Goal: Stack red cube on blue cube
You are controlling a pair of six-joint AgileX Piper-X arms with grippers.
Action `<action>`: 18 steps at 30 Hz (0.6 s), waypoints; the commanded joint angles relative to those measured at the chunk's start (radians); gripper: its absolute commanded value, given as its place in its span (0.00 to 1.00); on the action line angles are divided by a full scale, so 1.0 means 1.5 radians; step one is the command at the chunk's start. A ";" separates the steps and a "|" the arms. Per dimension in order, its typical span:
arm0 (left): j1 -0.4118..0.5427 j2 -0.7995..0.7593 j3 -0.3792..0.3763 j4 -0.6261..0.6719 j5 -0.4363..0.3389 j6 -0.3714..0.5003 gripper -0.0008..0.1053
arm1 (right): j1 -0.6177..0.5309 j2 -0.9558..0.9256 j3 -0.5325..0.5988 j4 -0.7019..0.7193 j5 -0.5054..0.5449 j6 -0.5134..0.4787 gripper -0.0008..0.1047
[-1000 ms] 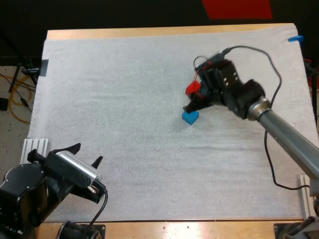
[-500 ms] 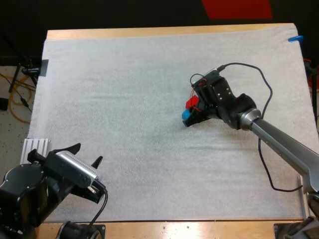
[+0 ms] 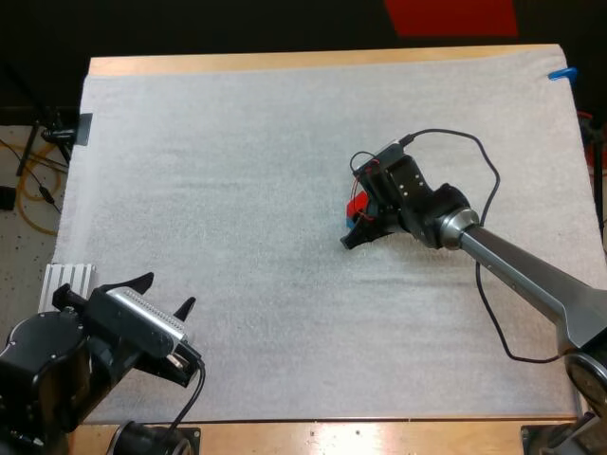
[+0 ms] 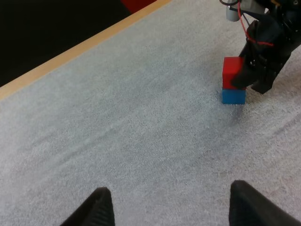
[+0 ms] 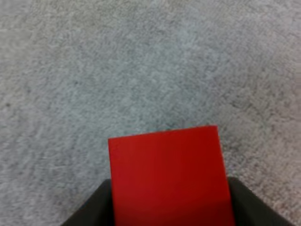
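Squarely atop blue cube [image 4: 233,96], bright red cube [image 4: 230,70]

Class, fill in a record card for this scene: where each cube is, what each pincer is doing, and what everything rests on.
red cube: directly on top of the blue cube, sides roughly lined up
blue cube: on the white mat, under the red cube
right pincer: shut on the red cube, pressing it from both sides
left pincer: open, holding nothing, over the mat's near left part, far from the cubes
surface: white mat on a wooden table
stack: red on blue, not yet released
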 commanded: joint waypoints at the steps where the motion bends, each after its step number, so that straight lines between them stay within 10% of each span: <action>1: -0.001 0.001 -0.001 -0.007 0.000 -0.006 0.51 | 0.000 -0.005 -0.001 -0.006 0.000 -0.004 0.34; 9: -0.001 0.001 -0.001 -0.007 0.000 -0.006 0.51 | 0.000 -0.005 -0.001 -0.006 -0.017 -0.003 0.35; 18: -0.001 0.001 -0.001 -0.001 0.000 -0.006 0.51 | 0.000 -0.005 -0.001 -0.006 0.000 -0.003 0.58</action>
